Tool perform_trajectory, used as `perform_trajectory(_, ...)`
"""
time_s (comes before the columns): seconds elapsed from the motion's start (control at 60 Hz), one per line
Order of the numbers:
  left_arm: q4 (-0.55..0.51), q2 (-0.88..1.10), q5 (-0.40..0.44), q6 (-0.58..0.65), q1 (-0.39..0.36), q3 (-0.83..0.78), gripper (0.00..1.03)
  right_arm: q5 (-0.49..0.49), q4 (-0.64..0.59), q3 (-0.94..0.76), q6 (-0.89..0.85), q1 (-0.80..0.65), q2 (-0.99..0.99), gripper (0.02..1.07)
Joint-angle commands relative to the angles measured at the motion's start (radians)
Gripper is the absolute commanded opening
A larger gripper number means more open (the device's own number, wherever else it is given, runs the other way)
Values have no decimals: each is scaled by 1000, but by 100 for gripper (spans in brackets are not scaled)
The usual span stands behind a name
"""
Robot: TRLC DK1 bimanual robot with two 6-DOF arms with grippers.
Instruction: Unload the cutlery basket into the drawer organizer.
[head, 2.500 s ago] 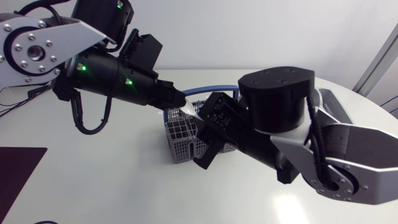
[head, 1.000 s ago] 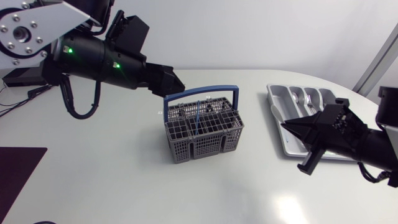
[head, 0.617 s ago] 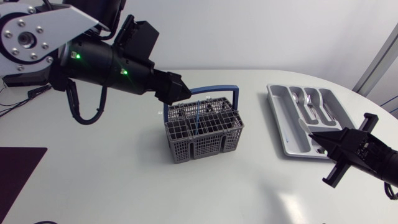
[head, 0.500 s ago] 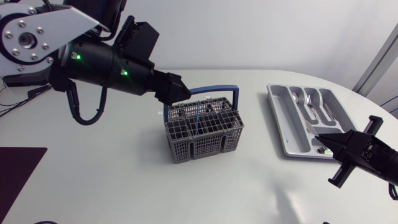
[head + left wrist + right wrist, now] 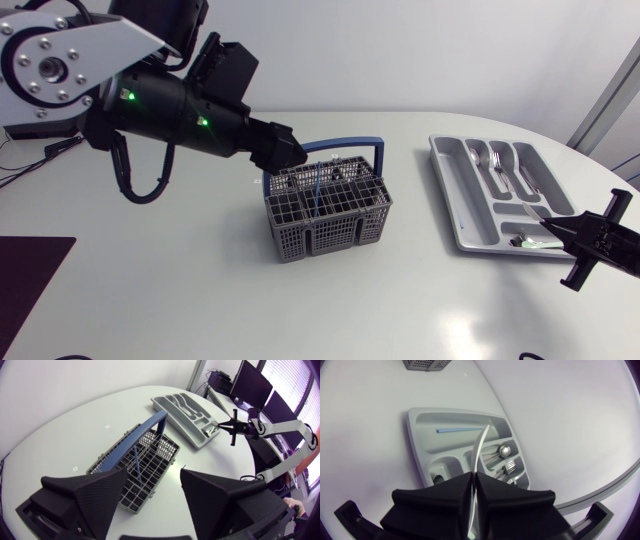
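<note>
Head view looks down on a white table [image 5: 200, 300] with the cutlery basket [image 5: 325, 215] at its middle and the drawer organizer [image 5: 450, 195] well apart from it, toward the right arm's side. A blue handle [image 5: 345, 145] arches over the basket's top. The left gripper [image 5: 150, 505] hovers just beside the handle's end on the left arm's side, with nothing between it and the basket's open top. In the left wrist view its fingers [image 5: 85, 495] stand wide apart and hold nothing. The basket lies ahead of and below them, with a thin blue rod [image 5: 136, 462] standing inside it.

The right gripper [image 5: 475, 476] hangs at the organizer's near corner, its fingers pressed together on a slim silver cutlery piece [image 5: 481, 447]. The piece juts ahead of the tips, out over the compartments; what kind it is cannot be told. Beneath it, a blue stick [image 5: 462, 430] lies in the long compartment, and a spoon [image 5: 504, 450] and a fork [image 5: 510, 466] lie in shorter ones beside it.

The basket is a grey lattice divided into cells. The organizer is a smooth grey moulded tray with rounded hollows. Both grippers' fingers are matte black wedges.
</note>
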Motion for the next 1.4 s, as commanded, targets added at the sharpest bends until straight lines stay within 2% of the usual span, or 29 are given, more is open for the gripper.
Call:
perform_trajectory(0.0, -7, 17, 3, 17, -7, -28, 79, 9, 51, 12, -60, -8, 62, 12)
perform_trajectory(0.15, -7, 17, 1, 17, -7, -27, 79, 41, 195, -36, -126, -8, 139, 13)
perform_trajectory(0.417, -19, 13, 3, 22, -8, -22, 79, 76, 307, -62, -189, -8, 234, 14)
perform_trajectory(0.567, -20, 11, 3, 22, -8, -24, 79, 93, 420, -89, -219, -8, 283, 25)
perform_trajectory(0.617, -22, 8, 3, 22, -8, -25, 79, 101, 436, -89, -232, -8, 295, 35)
perform_trajectory(0.7, -25, 4, 3, 22, -8, -24, 79, 106, 445, -86, -232, -13, 294, 72)
perform_trajectory(0.767, -30, 1, 3, 24, -8, -20, 80, 104, 448, -94, -227, -16, 261, 88)
perform_trajectory(0.917, -42, -7, 3, 33, -7, -16, 81, 93, 416, -108, -92, -2, 88, 95)
perform_trajectory(1.083, -65, -24, 3, 59, -13, -25, 83, 101, 248, -99, 67, 76, -151, 95)
perform_trajectory(1.267, -68, -39, 3, 76, -42, -68, 83, 208, 112, -103, 271, 264, -319, 95)
perform_trajectory(1.383, -73, -35, 3, 103, -73, -99, 83, 310, 34, -97, 429, 426, -394, 96)
